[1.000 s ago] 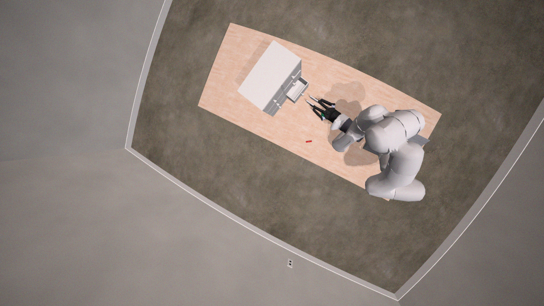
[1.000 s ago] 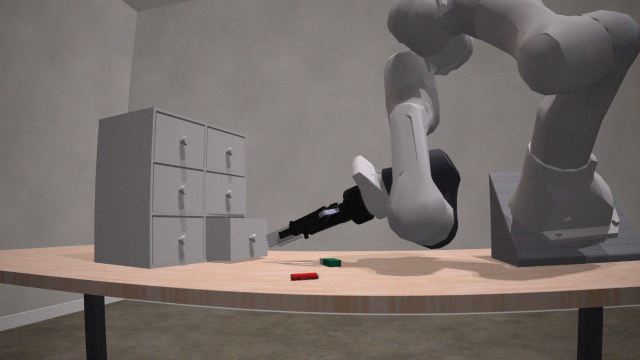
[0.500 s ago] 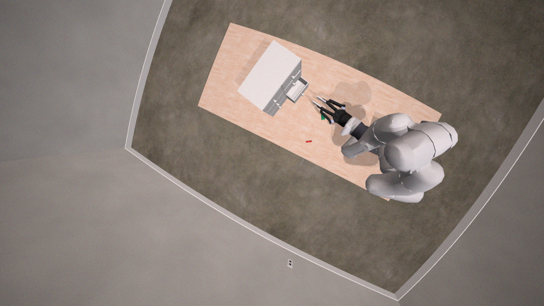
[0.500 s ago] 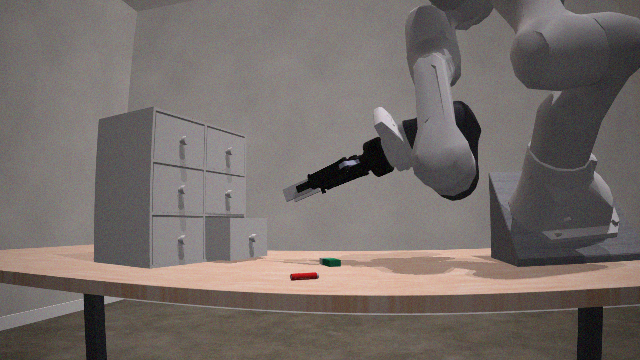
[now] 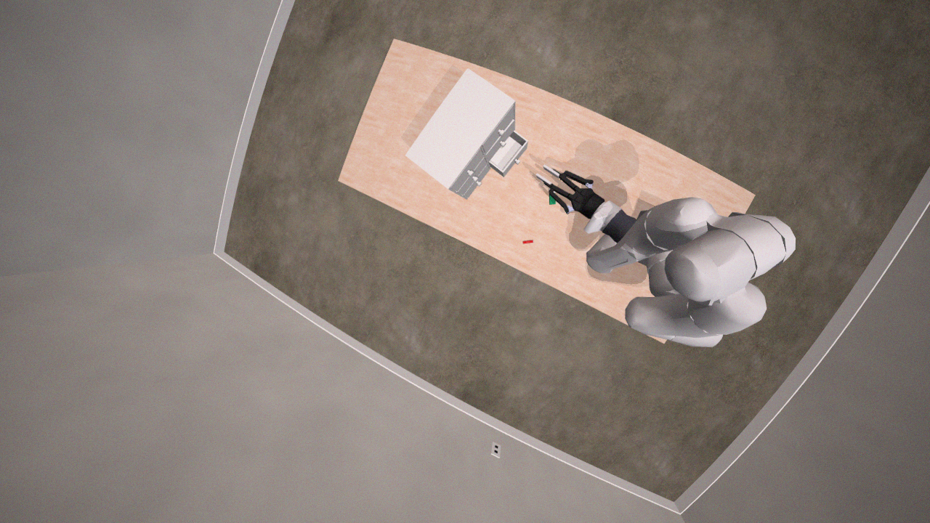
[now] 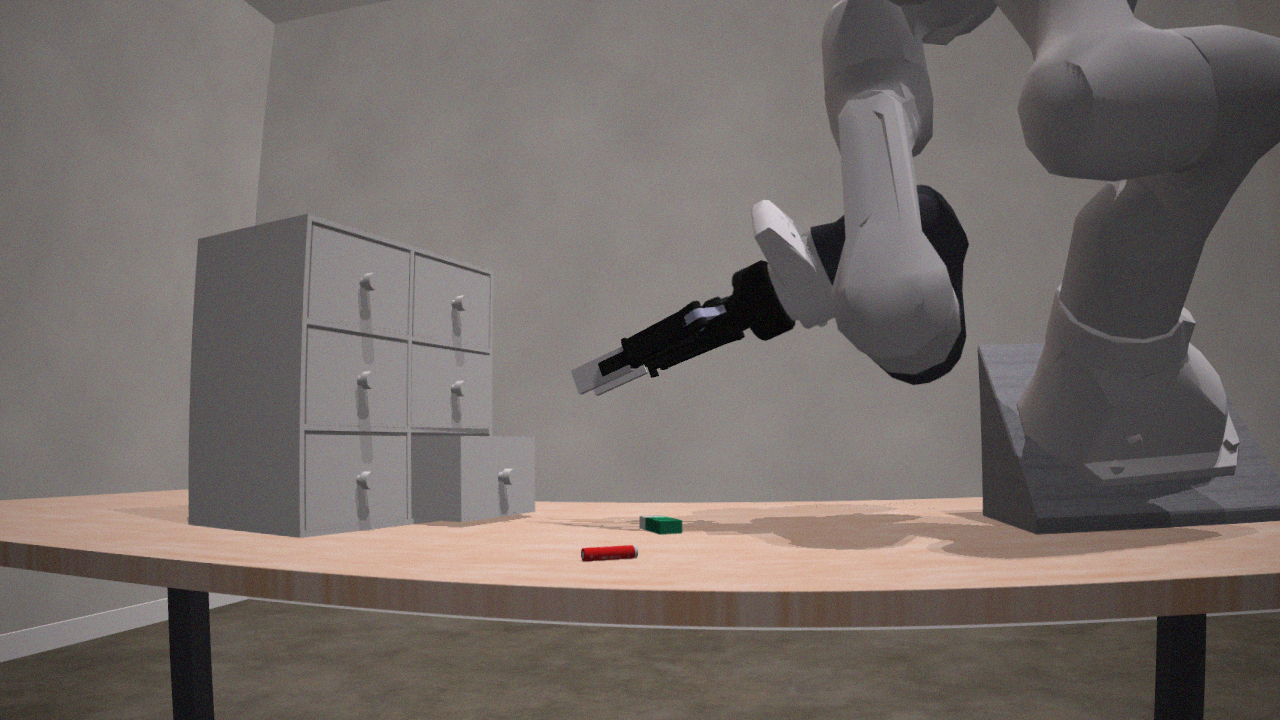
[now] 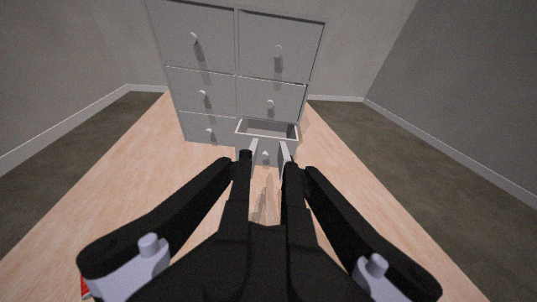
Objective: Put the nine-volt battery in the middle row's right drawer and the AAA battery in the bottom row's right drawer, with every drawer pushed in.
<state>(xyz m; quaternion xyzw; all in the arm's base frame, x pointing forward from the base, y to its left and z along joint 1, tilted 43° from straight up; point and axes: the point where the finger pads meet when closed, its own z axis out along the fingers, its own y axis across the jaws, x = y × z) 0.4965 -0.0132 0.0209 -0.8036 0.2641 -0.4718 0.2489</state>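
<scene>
Wooden tabletop (image 5: 442,214) (image 6: 760,573) (image 7: 109,184) holds the open-drawered chest (image 5: 458,123) (image 6: 246,376) (image 7: 236,50) beyond the pincer (image 5: 543,172) (image 6: 586,376) (image 7: 268,148).

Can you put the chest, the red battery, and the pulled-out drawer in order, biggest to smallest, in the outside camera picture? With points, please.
1. The chest (image 5: 460,128) (image 6: 246,376) (image 7: 201,50)
2. The pulled-out drawer (image 5: 507,155) (image 6: 478,488) (image 7: 274,155)
3. The red battery (image 5: 527,242) (image 6: 608,553) (image 7: 85,288)

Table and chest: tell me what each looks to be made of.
Table: probably wood or wood laminate, fairly matt; pale streaky grain runs along it.
Chest: perhaps painted wood or plastic, matt; its plain pale grey faces show no grain, so which is open.
</scene>
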